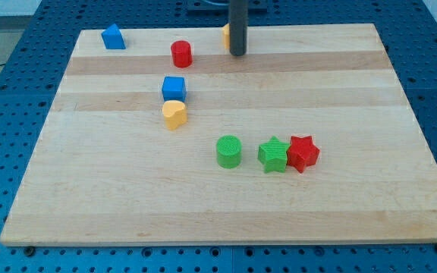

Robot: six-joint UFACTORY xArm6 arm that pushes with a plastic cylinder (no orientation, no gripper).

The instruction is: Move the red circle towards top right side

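Note:
The red circle (181,54) stands near the view's top, left of centre, on the wooden board (340,114). My tip (237,54) is at the end of the dark rod, to the right of the red circle with a gap between them. A yellow block (225,35), shape unclear, is partly hidden behind the rod.
A blue house-shaped block (113,36) sits at the top left. A blue cube (174,88) touches a yellow heart-shaped block (174,114) below it. A green circle (228,151), a green star (273,155) and a red star (303,153) line up lower down.

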